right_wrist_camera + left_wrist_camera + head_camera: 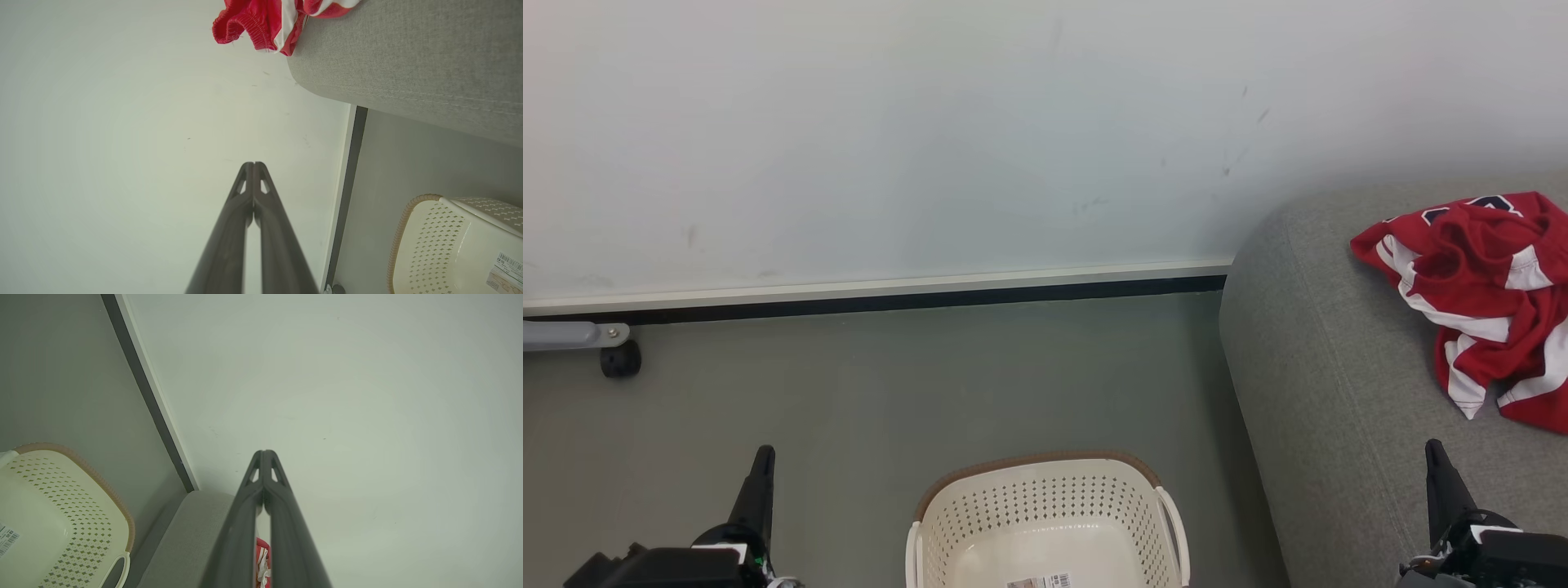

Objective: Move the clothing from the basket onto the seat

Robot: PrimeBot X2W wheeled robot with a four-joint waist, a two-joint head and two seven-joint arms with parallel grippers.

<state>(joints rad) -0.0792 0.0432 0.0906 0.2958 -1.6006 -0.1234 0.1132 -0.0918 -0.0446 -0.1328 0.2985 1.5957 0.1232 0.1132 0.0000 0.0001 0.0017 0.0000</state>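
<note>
The red clothing (1478, 294) with white stripes lies bunched on the grey seat (1331, 376) at the right; navy letters show at its top edge. In the right wrist view the clothing (265, 20) rests by the seat's (408, 57) rounded end. The cream basket (1045, 523) stands on the floor at bottom centre, holding nothing but a barcode label. My left gripper (764, 453) is shut with nothing in it, left of the basket, and its tips meet in the left wrist view (264, 452). My right gripper (1433, 447) is shut over the seat's front, below the clothing, tips together (253, 164).
A pale wall with a white and black skirting (874, 294) runs behind the grey floor (890, 392). A grey bar with a black castor (619, 358) sticks in at the left by the wall. The basket (57, 522) sits close to the seat's side.
</note>
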